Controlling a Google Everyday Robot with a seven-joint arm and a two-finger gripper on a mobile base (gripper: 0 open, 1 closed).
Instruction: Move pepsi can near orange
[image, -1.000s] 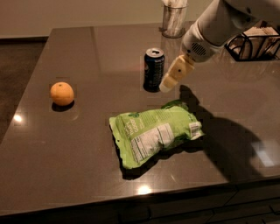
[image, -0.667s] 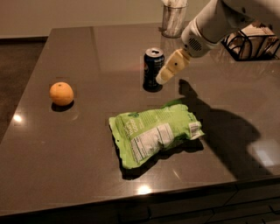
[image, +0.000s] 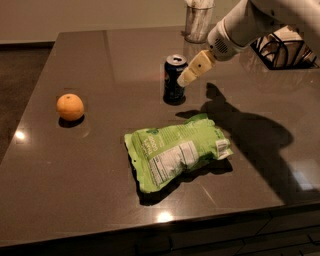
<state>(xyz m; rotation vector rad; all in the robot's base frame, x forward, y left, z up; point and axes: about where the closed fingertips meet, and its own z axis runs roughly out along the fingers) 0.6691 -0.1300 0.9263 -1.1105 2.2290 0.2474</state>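
Observation:
The dark blue pepsi can (image: 174, 80) stands upright on the dark table, back of centre. The orange (image: 70, 107) lies at the left of the table, far from the can. My gripper (image: 192, 70) hangs from the white arm coming in from the upper right. Its cream-coloured fingers (image: 195, 67) point down-left and are just to the right of the can's top, at about rim height, overlapping the can's right edge in the camera view.
A light green crinkled chip bag (image: 177, 153) lies in front of the can at the table's centre. A clear glass cup (image: 198, 22) stands at the back edge. A black wire basket (image: 285, 50) sits at the back right. The table's front edge (image: 150, 220) is close.
The gripper has stayed at about the same height and moved a little farther back beside the can's top. The can, orange and chip bag have not moved.

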